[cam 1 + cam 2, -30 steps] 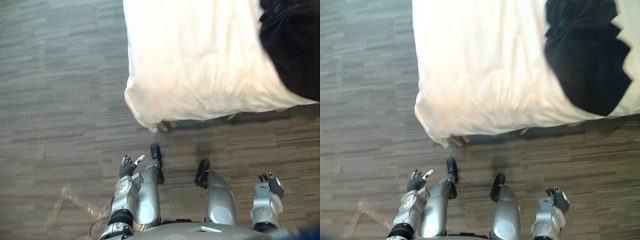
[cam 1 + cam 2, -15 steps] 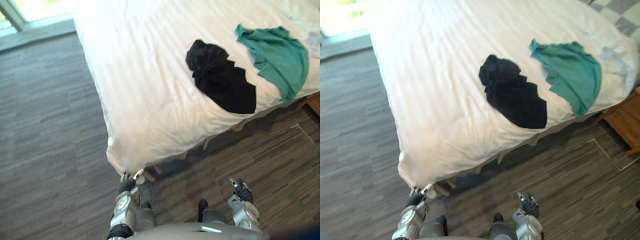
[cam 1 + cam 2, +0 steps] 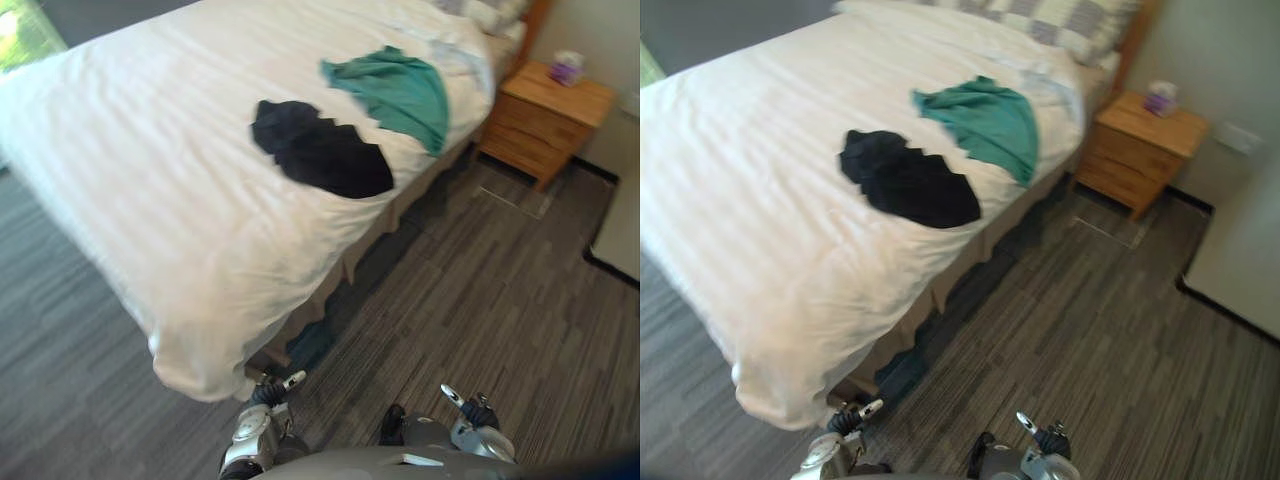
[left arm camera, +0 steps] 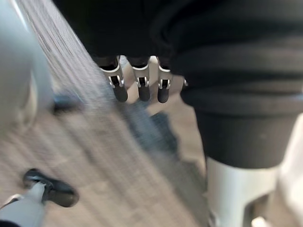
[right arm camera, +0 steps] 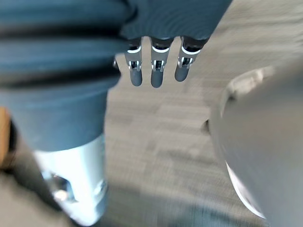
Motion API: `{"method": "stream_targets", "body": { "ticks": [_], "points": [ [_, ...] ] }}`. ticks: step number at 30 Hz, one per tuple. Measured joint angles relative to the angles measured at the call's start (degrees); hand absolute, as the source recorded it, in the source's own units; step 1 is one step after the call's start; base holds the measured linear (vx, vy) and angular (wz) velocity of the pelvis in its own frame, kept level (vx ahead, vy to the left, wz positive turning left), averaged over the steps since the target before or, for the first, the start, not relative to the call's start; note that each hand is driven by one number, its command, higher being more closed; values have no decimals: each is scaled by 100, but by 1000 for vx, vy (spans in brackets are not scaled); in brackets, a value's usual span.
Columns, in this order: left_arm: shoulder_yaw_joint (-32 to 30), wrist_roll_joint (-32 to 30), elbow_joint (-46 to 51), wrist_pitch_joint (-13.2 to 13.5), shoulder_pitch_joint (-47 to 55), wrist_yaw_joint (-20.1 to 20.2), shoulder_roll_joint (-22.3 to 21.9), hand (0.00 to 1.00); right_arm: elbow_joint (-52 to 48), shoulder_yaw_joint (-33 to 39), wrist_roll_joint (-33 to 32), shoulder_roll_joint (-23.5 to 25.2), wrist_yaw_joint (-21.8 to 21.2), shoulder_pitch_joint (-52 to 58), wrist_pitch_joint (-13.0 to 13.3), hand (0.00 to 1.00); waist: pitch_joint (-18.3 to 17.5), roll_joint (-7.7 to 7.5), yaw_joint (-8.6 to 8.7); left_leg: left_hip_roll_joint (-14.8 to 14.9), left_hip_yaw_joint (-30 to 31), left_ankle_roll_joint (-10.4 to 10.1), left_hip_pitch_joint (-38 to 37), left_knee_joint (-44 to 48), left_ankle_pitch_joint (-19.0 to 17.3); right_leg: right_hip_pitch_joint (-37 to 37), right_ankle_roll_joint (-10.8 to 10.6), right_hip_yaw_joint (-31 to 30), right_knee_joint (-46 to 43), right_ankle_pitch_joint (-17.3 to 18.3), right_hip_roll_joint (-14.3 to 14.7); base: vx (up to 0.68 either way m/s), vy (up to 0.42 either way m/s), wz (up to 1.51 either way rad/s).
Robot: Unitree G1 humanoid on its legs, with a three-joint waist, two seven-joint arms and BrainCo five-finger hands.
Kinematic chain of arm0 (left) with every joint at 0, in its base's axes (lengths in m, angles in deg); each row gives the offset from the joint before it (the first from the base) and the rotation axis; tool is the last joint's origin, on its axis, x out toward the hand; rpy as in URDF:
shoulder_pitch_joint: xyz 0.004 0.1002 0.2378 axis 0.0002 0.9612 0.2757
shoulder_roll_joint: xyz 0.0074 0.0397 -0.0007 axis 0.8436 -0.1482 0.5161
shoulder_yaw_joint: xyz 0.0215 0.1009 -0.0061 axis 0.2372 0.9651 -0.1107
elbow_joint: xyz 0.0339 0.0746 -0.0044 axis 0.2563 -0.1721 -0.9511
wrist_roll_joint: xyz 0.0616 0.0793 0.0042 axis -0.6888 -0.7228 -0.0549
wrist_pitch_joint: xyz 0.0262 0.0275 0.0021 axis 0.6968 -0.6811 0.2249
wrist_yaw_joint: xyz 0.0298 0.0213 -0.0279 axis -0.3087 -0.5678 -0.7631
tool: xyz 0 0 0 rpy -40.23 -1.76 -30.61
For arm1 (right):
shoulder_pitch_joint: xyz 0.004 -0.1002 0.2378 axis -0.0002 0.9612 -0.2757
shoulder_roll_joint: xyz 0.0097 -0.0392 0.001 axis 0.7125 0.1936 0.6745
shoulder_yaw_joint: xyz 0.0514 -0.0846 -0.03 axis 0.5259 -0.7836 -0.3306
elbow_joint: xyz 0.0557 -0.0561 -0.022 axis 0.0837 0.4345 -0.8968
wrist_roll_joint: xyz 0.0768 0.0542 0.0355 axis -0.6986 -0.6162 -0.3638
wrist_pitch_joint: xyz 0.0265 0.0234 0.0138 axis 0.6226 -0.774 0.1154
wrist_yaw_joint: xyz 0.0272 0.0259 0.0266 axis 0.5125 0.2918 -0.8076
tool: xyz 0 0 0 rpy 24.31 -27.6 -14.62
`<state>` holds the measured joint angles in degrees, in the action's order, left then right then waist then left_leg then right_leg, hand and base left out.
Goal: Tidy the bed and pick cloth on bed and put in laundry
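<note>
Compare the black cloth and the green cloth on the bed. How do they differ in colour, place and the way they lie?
The black cloth lies near the middle of the bed, the green cloth closer to the nightstand. The black cloth is bunched at one end; the green cloth spreads flatter and reaches the bed's side edge. Both lie loose on top.

Bed cover: plain white, no pattern. Black cloth, near the bed's side edge: solid black. Teal cloth, nearer the head-end corner: solid teal-green. Pillow at the head edge: grey-and-white check. Bed skirt: beige. Nightstand: honey-brown wood. Box on it: purplish. Floor: grey, streaked plank grain.
</note>
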<state>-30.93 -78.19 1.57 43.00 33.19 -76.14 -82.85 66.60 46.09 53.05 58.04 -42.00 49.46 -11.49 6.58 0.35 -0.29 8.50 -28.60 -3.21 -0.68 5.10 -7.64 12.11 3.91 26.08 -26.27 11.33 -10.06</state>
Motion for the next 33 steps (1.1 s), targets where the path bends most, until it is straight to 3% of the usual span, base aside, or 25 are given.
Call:
{"method": "stream_targets", "body": {
  "ticks": [1,2,3,6,10,19,21,22,24,25,26,28,30,33],
  "points": [
    [69,3,2,-34,-15,-1,78,0,60,-18,12,-9,0,0,9,0,17,-98,60,-57,-75,-6,-38,22,-7,-179,-212,161,-50,276,-224,0,-84,-107],
    [104,6,-59,-86,-65,10,266,0,283,-13,56,22,4,-10,-59,0,143,-228,85,-85,-200,-110,-38,204,-74,-301,-439,99,398,365,-144,-35,-149,-105],
    [124,12,-127,-108,-92,18,266,0,308,-40,152,-31,43,18,-106,0,121,-123,59,73,-192,-65,28,109,-41,-564,-341,-158,1367,-200,415,-31,-159,-123],
    [179,14,-108,-106,-9,17,324,0,320,-10,200,-77,64,38,-115,0,85,-72,50,65,-229,-88,-115,-114,65,-781,-237,-590,2354,-817,852,-9,-52,-104],
    [299,14,-96,-103,26,14,343,0,326,208,202,-71,111,167,-147,0,88,-85,89,48,-339,-105,-325,-93,102,-1251,-306,-783,3148,-1266,947,7,22,-30],
    [273,18,-98,-93,327,-36,477,0,444,341,277,-81,132,106,-170,0,185,-40,67,51,-564,-85,-509,277,-21,-1348,-348,-1286,3214,-1378,894,-71,53,-23],
    [209,62,-92,-62,332,-36,479,0,537,306,435,-120,134,9,-174,0,260,-54,52,77,-159,-4,-287,873,-128,-1306,-354,-1496,3212,-1386,872,-120,-5,-58],
    [181,81,-84,-28,311,-41,458,0,601,248,436,-177,138,-65,-184,0,298,-45,-12,-20,796,1,25,1265,-233,-1237,-375,-1792,3210,-1422,854,-74,-9,-81],
    [190,120,-89,25,325,-44,369,0,675,136,454,-294,138,-104,-202,0,281,104,-96,-251,1795,-25,72,1082,-380,-1074,-420,-2089,3205,-1470,896,-75,51,-93],
    [258,126,-128,17,371,-38,290,0,647,149,527,-375,127,-91,-216,0,248,310,-39,-235,1990,2,-77,737,-482,-983,-459,-2099,3196,-1501,979,-60,93,-67],
    [258,127,-159,16,369,-38,252,0,634,170,533,-411,132,-81,-218,0,227,389,-25,-208,1947,10,-170,562,-556,-957,-494,-2094,3208,-1525,1024,-57,117,-45],
    [250,117,-187,11,275,-41,232,0,631,319,547,-396,128,-67,-223,0,244,396,-16,-154,1802,21,-287,387,-663,-984,-478,-2075,3209,-1671,1046,-27,83,-13],
    [242,49,-251,4,279,-46,342,0,655,343,545,-311,127,-27,-225,0,260,211,-21,-174,1760,20,-515,268,-690,-1124,-469,-2083,3212,-1705,1010,18,76,-9],
    [302,-119,-261,-52,287,-61,396,0,689,301,545,-283,101,-12,-221,0,182,140,-15,-174,1707,-12,-745,103,-658,-1211,-457,-2100,3213,-1711,1038,102,50,-11]
  ]
}}
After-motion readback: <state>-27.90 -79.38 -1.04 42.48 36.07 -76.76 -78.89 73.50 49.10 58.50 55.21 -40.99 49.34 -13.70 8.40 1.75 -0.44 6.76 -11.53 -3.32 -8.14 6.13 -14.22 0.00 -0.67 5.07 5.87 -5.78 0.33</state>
